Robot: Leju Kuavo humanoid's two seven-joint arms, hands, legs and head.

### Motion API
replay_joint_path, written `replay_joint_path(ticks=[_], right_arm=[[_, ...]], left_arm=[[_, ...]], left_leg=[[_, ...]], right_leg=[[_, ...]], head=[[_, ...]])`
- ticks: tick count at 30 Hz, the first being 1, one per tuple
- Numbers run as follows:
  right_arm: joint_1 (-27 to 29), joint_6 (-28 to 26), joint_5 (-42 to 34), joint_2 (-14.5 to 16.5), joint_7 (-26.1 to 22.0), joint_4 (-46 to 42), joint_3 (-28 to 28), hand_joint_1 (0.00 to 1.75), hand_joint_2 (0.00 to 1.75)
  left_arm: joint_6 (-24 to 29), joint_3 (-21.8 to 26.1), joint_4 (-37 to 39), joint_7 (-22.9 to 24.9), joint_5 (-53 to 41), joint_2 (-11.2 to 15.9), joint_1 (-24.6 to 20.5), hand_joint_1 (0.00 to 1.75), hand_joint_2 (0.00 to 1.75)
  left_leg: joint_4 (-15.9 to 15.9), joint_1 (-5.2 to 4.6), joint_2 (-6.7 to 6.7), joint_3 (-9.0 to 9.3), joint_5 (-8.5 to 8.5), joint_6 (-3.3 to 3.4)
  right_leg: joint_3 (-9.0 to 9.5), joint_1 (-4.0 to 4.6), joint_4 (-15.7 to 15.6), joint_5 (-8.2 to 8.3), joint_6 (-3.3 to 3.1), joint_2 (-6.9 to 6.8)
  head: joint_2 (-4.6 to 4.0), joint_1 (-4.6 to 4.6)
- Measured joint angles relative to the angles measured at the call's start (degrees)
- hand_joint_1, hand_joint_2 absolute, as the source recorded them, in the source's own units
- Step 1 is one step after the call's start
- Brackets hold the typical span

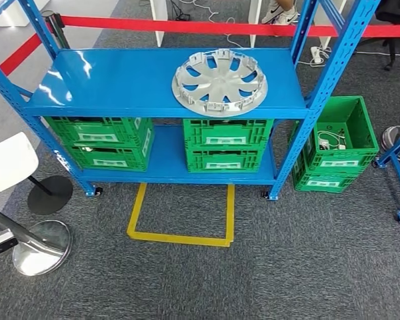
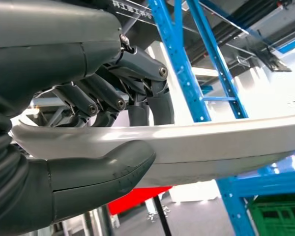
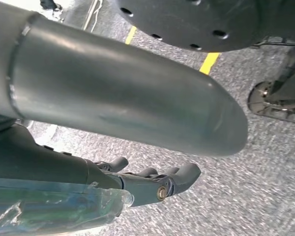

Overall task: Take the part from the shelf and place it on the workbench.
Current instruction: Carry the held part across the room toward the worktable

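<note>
The part, a silver wheel cover [image 1: 219, 82], lies flat on the top deck of the blue shelf [image 1: 117, 83], toward its right end, nothing touching it in the head view. So the pick isn't done: approach, grasp, lift, carry and set-down on the bench are all left, by my read. No bench in sight yet, so a turn or walk prob follows the pick.

Left hand [image 2: 101, 123]: the wrist view has a pale, curved, flat-edged thing [image 2: 220, 147] running between thumb [image 2: 101, 172] and dark fingers [image 2: 101, 101]. Looks pinched, but can't tell if it's truly gripped or just lying behind the hand. Can't say what it is either; may be the white seat edge [image 1: 9, 163] at the head view's left.

Right hand [image 3: 146, 162]: arm hangs, cam looks down at grey carpet [image 3: 250, 196] and yellow tape [image 3: 209, 61]. Fingers curl inward a bit, thumb out straight, nothing in them. Reads as empty and loosely open.

Lower deck carries green crates [image 1: 223, 143]; another green crate [image 1: 339, 143] stands on the floor just right of the shelf. Yellow floor box [image 1: 183, 237] marks a stand spot before the shelf.
</note>
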Motion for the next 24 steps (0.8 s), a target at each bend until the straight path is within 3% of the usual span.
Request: replay_joint_path(ticks=[2,4,6,7,9,10,11,12,13,14,15,16,17,18,20,22,23,24], right_arm=[[-0.1,-0.01,0.25,-0.05,-0.09,-0.02,0.21,0.0,0.0],[-0.15,-0.05,0.45,-0.08,-0.16,-0.02,0.39,0.0,0.0],[0.05,-0.05,0.57,-0.09,-0.21,-0.02,0.47,0.0,0.0],[0.25,-0.05,0.61,-0.09,-0.2,-0.01,0.5,0.0,0.0],[0.51,-0.05,0.65,-0.1,-0.2,0.0,0.68,0.0,0.0],[0.53,-0.06,0.67,-0.09,-0.21,0.01,0.79,0.0,0.0],[0.47,-0.07,0.68,-0.08,-0.22,0.01,0.9,0.0,0.0],[0.4,-0.08,0.69,-0.07,-0.22,0.02,0.99,0.0,0.0],[0.34,-0.1,0.7,-0.06,-0.23,0.02,1.06,0.0,0.0],[0.28,-0.11,0.7,-0.06,-0.23,0.03,1.13,0.0,0.0],[0.22,-0.13,0.71,-0.07,-0.23,0.02,1.2,0.0,0.0],[0.09,-0.14,0.72,-0.08,-0.23,0.02,1.26,0.0,0.0],[-0.05,-0.15,0.72,-0.09,-0.23,0.01,1.31,0.0,0.0],[-0.18,-0.15,0.72,-0.09,-0.24,0.01,1.33,0.0,0.0],[-0.27,-0.15,0.73,-0.08,-0.25,0.01,1.37,0.0,0.0],[-0.15,-0.13,0.77,-0.07,-0.23,0.05,1.39,0.0,0.0],[-0.1,-0.13,0.8,-0.08,-0.22,0.07,1.39,0.0,0.0],[-0.08,-0.14,0.83,-0.09,-0.22,0.09,1.39,0.0,0.0]], left_arm=[[-0.01,1.09,-0.16,-0.67,0.65,0.63,0.36,1.75,1.75],[-0.08,2.0,-0.34,-1.25,1.05,1.01,0.79,1.75,1.75],[-0.27,2.67,-0.39,-1.68,1.26,1.12,1.3,1.75,1.75],[-0.39,2.93,-0.39,-1.86,1.3,1.16,1.49,1.75,1.75],[-0.7,3.47,-0.39,-2.2,1.35,1.32,1.82,1.75,1.75],[-0.84,3.81,-0.39,-2.35,1.38,1.38,2.0,1.75,1.75],[-0.99,4.14,-0.39,-2.48,1.4,1.41,2.12,1.75,1.75],[-1.09,4.4,-0.39,-2.56,1.43,1.41,2.22,1.75,1.75],[-1.15,4.56,-0.39,-2.64,1.45,1.41,2.31,1.75,1.75],[-1.19,4.72,-0.39,-2.72,1.46,1.41,2.42,1.75,1.75],[-1.19,4.89,-0.39,-2.77,1.46,1.41,2.54,1.75,1.75],[-1.2,5.12,-0.4,-2.81,1.46,1.42,2.63,1.75,1.75],[-1.2,5.36,-0.4,-2.83,1.49,1.46,2.68,1.75,1.75],[-1.21,5.58,-0.41,-2.85,1.54,1.52,2.69,1.75,1.75],[-1.27,5.9,-0.44,-2.98,1.71,1.63,2.75,1.75,1.75],[-1.36,6.2,-0.48,-3.11,1.84,1.73,3.08,1.75,1.75],[-1.41,6.41,-0.48,-3.14,1.86,1.77,3.26,1.75,1.75],[-1.45,6.6,-0.48,-3.16,1.89,1.8,3.39,1.75,1.75]], left_leg=[[-8.09,0.28,-0.1,5.6,-0.24,-0.08],[-12.37,0.09,-0.2,7.82,-1.61,0.79],[-12.51,-0.04,-0.08,6.8,-0.99,2.06],[-12.47,-0.05,0.01,6.16,-0.4,2.61],[-12.48,-0.06,0.12,4.72,0.93,3.37],[-12.46,-0.13,0.12,3.86,1.63,3.55],[-12.43,-0.23,0.12,2.93,2.37,3.62],[-12.4,-0.36,0.12,1.99,3.1,3.65],[-12.38,-0.49,0.11,1.09,3.8,3.64],[-12.36,-0.63,0.11,0.23,4.49,3.61],[-12.35,-0.75,0.09,-0.53,5.14,3.53],[-12.34,-0.85,0.08,-1.14,5.77,3.38],[-12.3,-0.93,0.08,-1.59,6.35,3.17],[-12.36,-0.94,0.09,-1.81,6.93,2.91],[-12.6,-0.84,0.11,-2.03,8.1,2.25],[-12.56,-0.69,0.07,-2.66,8.07,1.56],[-11.51,-0.64,0.04,-3.26,6.3,1.26],[-9.28,-0.57,0.02,-4.02,3.44,0.98]], right_leg=[[-1.62,0.13,1.12,0.74,0.59,0.14],[-2.62,0.24,1.51,1.84,1.22,0.26],[-3.38,0.06,1.46,2.4,1.9,0.3],[-3.9,-0.05,2.11,1.26,2.26,0.3],[-5.38,-0.19,6.82,-4.21,2.86,0.25],[-6.22,-0.2,10.66,-7.24,3.03,0.23],[-6.75,-0.21,14.51,-9.23,3.11,0.22],[-6.72,-0.2,17.31,-9.71,3.07,0.22],[-5.91,-0.18,18.42,-8.81,2.93,0.22],[-4.04,-0.13,17.38,-7.0,2.66,0.23],[-1.22,-0.04,14.41,-5.32,2.29,0.24],[2.13,0.09,10.02,-4.94,1.86,0.24],[5.55,0.21,5.07,-5.45,1.54,0.25],[7.74,0.36,1.39,-6.34,1.34,0.29],[8.91,0.61,-1.71,-7.15,1.02,0.34],[7.78,0.49,-1.59,-5.93,0.36,0.24],[7.18,0.37,-1.67,-5.13,-0.04,0.14],[6.47,0.26,-1.71,-4.28,-0.33,0.04]], head=[[0.0,-0.01],[0.0,0.02],[0.0,0.01],[0.0,0.03],[0.0,0.2],[0.0,0.32],[0.0,0.41],[0.0,0.46],[0.0,0.47],[0.0,0.48],[0.0,0.48],[0.0,0.46],[0.0,0.45],[0.0,0.41],[0.0,0.55],[0.0,0.65],[0.0,0.51],[0.0,0.39]])
